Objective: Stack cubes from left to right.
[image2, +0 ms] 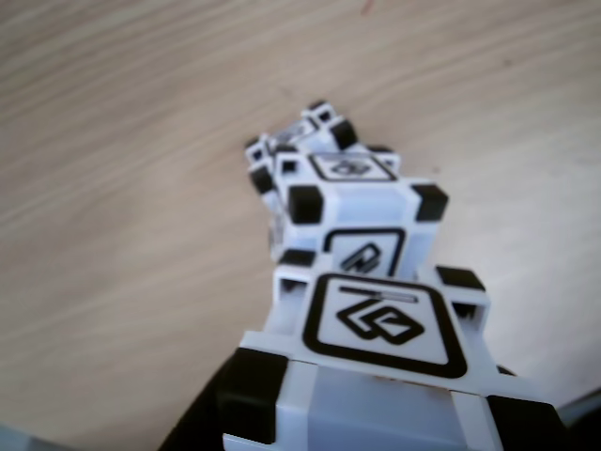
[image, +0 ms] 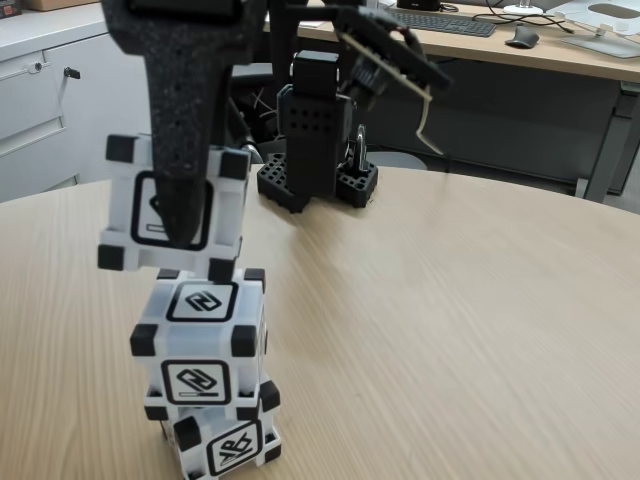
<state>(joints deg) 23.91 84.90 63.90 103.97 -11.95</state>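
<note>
The gripper (image: pixel 178 232) is clamped on the top cube (image: pixel 172 210), held tilted just above the middle cube (image: pixel 200 335), which sits on the bottom cube (image: pixel 225 440) on the wooden table (image: pixel 450 320). No readable writing; each face carries only a black-framed glyph.

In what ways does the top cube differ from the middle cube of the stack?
The top cube sits tilted between the fingers of the end effector, while the middle cube stands free and level on the bottom cube. The top cube is offset to the left in the fixed view; the middle cube is roughly centred on the one below. Their glyphs differ. Both are white with black corner blocks.
</note>
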